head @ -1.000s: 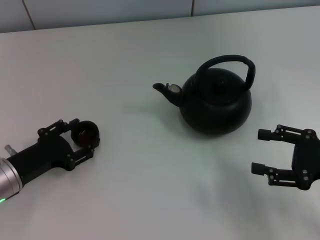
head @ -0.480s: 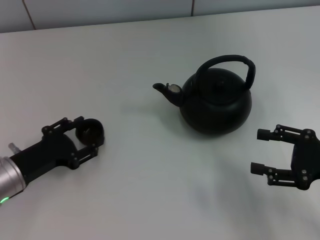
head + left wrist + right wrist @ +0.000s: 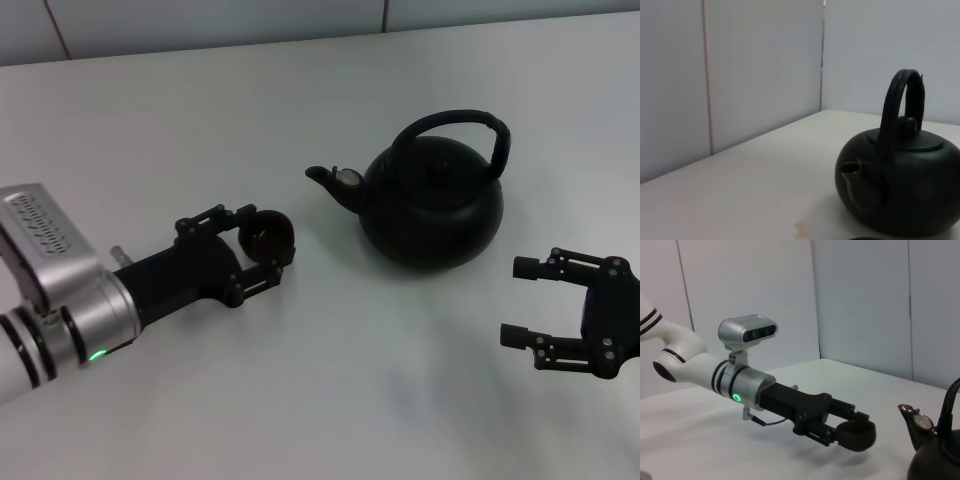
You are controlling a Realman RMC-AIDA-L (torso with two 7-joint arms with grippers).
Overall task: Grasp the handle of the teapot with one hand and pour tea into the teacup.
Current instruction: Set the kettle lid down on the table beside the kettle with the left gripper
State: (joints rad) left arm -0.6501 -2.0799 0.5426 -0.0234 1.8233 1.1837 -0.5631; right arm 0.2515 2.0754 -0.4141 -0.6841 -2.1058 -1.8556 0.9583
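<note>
The matte-black teapot stands on the white table, right of centre, with its spout pointing left and its arched handle upright. It also shows in the left wrist view and at the edge of the right wrist view. My left gripper is shut on the small dark teacup and holds it left of the spout, a short way from it. The right wrist view shows the teacup in the left gripper's fingers. My right gripper is open and empty, right of and nearer than the teapot.
The white table spreads in all directions. A grey panelled wall runs along its far edge.
My left gripper has carried the teacup to the right, from the table's left side to just left of the teapot's spout. The right gripper and the teapot have not moved.
</note>
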